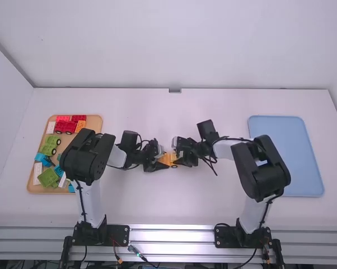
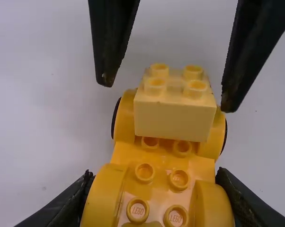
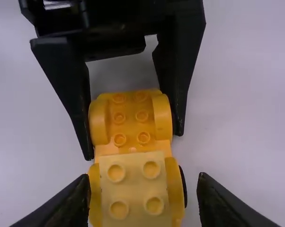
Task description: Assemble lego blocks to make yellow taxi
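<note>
High view, left to right: a tan tray (image 1: 96,120) lies well to the left of my left gripper (image 1: 162,158), with my left arm (image 1: 90,157) across its right side, hiding part of it. On the tray I see a white block (image 1: 51,128), a red wheeled piece (image 1: 66,126), an orange block (image 1: 80,125), a green wheeled piece (image 1: 51,141), a green piece (image 1: 48,177) and blue bricks (image 1: 43,158).

My left gripper is clamped on the yellow Duplo-style chassis (image 2: 171,163), one finger against each side at the wheel arches. A pale-yellow studded brick (image 2: 174,116) sits on the chassis, at the end toward my right gripper (image 1: 177,154). The right gripper's fingers are apart, one to each side of that brick, with gaps between them and it.

To the right of my right gripper comes my right arm (image 1: 261,174), crossing the near left edge of a blue tray (image 1: 303,162), which lies well apart from the gripper. A metal rail (image 1: 171,230) runs on the near side of both grippers.

Small raised lettering marks the studs (image 2: 138,210) beside my left gripper's fingers.
</note>
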`<state>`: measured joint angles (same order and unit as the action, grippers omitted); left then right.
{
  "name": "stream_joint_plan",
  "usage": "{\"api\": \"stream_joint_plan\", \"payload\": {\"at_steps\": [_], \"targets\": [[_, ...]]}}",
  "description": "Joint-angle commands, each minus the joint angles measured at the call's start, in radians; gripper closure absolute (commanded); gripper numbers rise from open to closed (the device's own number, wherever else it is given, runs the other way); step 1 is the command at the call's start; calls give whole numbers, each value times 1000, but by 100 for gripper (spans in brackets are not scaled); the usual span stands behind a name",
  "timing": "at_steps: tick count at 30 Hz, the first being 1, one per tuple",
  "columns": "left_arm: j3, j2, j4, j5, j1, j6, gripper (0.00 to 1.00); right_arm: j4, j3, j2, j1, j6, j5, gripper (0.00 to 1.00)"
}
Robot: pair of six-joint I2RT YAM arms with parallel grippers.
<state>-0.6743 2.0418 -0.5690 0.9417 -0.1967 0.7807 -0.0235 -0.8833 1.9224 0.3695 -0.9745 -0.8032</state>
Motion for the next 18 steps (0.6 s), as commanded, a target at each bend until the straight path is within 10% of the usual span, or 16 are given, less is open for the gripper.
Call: {"api": "stream_joint_plan", "payload": {"at_steps": [1,10,14,18], "targets": [[11,20,19,-42,0,-7,48,6,-13,18,-17,-2,-59,42],[11,20,21,-42,-1,-7,48,4,-26,19,-54,-48,-211,42],[11,20,21,-42,0,-7,48,6,-26,19,-56,-47,-187,100],[11,20,21,-41,0,-7,48,6,-25,19,-37,-16,-126,100]]}}
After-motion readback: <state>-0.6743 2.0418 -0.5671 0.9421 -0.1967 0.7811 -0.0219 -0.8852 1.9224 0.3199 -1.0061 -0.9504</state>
